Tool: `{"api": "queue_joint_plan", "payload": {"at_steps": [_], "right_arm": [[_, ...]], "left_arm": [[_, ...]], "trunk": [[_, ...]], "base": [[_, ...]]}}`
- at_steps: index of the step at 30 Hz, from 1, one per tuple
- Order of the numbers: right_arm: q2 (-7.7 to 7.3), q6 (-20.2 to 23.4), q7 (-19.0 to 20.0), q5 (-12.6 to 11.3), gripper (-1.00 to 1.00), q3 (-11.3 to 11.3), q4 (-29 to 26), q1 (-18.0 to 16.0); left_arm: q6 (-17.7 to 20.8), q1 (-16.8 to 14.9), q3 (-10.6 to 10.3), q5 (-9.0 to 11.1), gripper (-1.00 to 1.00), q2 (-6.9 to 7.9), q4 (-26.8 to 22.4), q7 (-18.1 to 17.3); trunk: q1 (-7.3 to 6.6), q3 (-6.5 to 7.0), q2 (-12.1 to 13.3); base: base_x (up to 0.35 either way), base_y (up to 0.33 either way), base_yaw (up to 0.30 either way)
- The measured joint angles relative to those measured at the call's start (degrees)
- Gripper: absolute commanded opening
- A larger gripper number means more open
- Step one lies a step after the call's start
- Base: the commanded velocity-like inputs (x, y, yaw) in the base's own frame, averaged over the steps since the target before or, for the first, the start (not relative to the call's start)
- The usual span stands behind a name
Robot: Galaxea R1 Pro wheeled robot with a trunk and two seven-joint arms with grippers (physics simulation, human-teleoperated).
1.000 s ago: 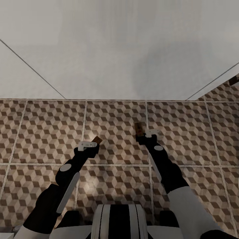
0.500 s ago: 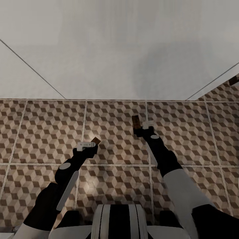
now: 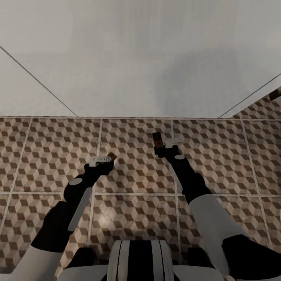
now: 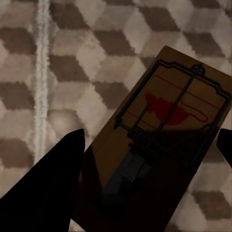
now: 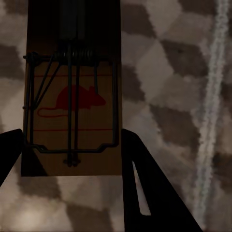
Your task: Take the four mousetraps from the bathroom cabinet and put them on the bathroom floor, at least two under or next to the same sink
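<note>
Both arms reaching further toward the white wall (image 3: 140, 58) than a second ago.
Left gripper (image 3: 102, 160) gripping one mousetrap (image 3: 112, 156), right gripper (image 3: 166, 145) clenching the other mousetrap (image 3: 157, 138), both hovering over the bathroom floor (image 3: 132, 175).

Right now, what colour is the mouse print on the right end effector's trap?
Red, on the brown mousetrap; the right wrist view shows it best.

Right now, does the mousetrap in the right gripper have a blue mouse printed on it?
No, the mousetrap in the right gripper carries a red mouse print.

Tiled bathroom: cube-patterned floor tiles (image 3: 132, 183) below a plain white wall (image 3: 140, 58)
</note>
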Motion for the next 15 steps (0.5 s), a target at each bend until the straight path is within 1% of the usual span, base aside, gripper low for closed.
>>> {"api": "queue_joint_plan", "payload": {"at_steps": [2, 6, 9, 10, 12, 15], "right_arm": [[0.02, 0.00, 0.00, 0.00, -1.00, 0.03, 0.00, 0.01], [0.04, -0.03, 0.00, 0.00, -1.00, 0.76, 0.00, 0.04], [0.01, -0.87, 0.01, -0.07, -1.00, 2.65, 0.00, 0.05], [0.00, -1.08, 0.01, -0.06, -1.00, 2.93, 0.00, 0.04], [-0.02, -1.68, 0.02, -0.07, -1.00, 3.58, 0.00, 0.05], [-0.03, -1.97, 0.02, -0.07, -1.00, 3.88, 0.00, 0.03]], "left_arm": [[0.32, -1.12, 0.01, 0.00, -1.00, -0.09, 0.88, 0.01], [0.59, -4.40, 0.02, 0.00, -1.00, -0.16, 5.14, 0.02], [0.64, -7.34, 0.03, 0.00, -1.00, -0.19, 10.22, 0.02], [0.65, -7.84, 0.03, 0.00, -1.00, -0.21, 11.12, 0.02], [0.57, -9.73, 0.04, 0.00, -1.00, -0.34, 14.42, 0.02], [0.47, -11.59, 0.05, 0.02, -1.00, -1.04, 17.67, 0.02]], "trunk": [[0.00, 0.00, 0.00], [0.00, 0.00, 0.00], [0.00, 0.00, 0.00], [0.00, 0.00, 0.00], [0.00, 0.00, 0.00], [0.00, 0.00, 0.00]], "base": [[0.000, 0.000, 0.000], [0.000, 0.000, 0.000], [0.000, 0.000, 0.000], [0.000, 0.000, 0.000], [0.000, 0.000, 0.000], [0.000, 0.000, 0.000]]}}
